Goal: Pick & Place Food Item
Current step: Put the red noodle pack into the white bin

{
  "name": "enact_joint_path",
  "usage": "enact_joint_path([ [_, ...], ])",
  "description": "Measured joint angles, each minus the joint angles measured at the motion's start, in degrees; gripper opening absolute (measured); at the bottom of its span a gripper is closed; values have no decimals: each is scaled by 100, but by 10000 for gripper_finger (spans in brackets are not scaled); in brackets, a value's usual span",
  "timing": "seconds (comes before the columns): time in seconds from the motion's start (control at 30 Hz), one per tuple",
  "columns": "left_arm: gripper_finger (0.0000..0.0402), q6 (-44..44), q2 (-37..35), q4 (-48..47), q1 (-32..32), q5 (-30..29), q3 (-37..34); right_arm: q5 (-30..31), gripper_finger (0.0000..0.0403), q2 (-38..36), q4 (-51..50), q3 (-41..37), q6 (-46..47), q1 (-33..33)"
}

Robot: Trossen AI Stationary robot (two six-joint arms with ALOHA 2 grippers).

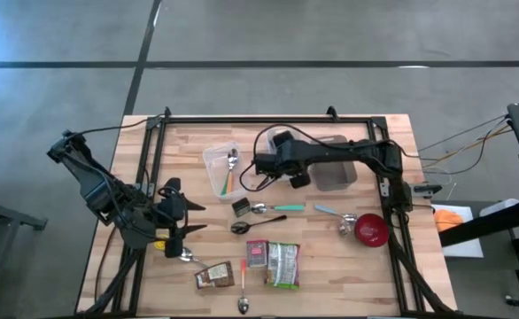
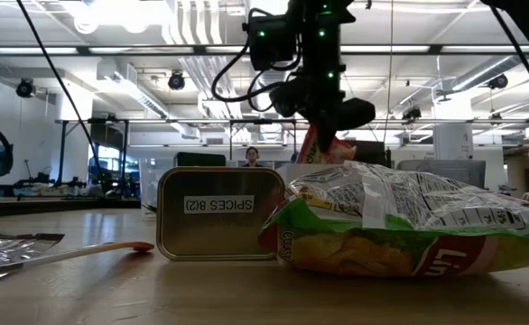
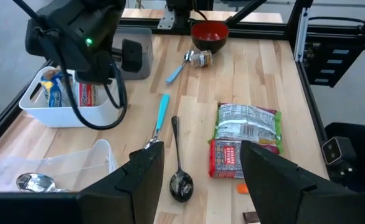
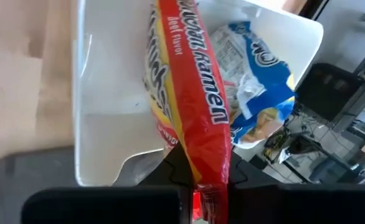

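The ramen packet (image 4: pixel 189 93), seemingly light, crinkly and slippery, is being pinched by its edge in the right gripper (image 4: pixel 198 186) above the white bin (image 4: pixel 108 124), while the left gripper (image 3: pixel 198 180) is being held spread.

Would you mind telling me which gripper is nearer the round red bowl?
The right gripper, shut on a red ramen packet above the white bin, is nearer the red bowl. The left gripper waits farther across the table.
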Motion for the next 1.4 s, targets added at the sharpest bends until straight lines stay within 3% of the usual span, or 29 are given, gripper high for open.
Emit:
enact_joint_path([
  [0.13, 212, 0, 0, 0, 0, 0, 0, -2, 30, -19, 55, 0, -68, 4],
  [0.4, 212, -9, 0, 0, -2, 22, 0, 71, 105, -31, 195, 0, 246, 11],
  [0.57, 212, -46, 0, 0, -2, 22, 0, 522, 155, -32, 218, 0, 439, 11],
  [0.7, 212, -45, 0, 0, -2, 22, 0, 1437, 184, -33, 233, 0, 964, 23],
  [0.83, 212, -46, 0, 0, -2, 22, 0, 1939, 189, -33, 391, 0, 1520, 20],
  [1.07, 212, -160, 0, 0, -2, 24, 0, 1947, 190, -33, 550, 0, 1896, -32],
  [1.4, 212, -176, 0, 2, -2, 79, 0, 1438, 190, -37, 1352, -39, 1617, -258],
])
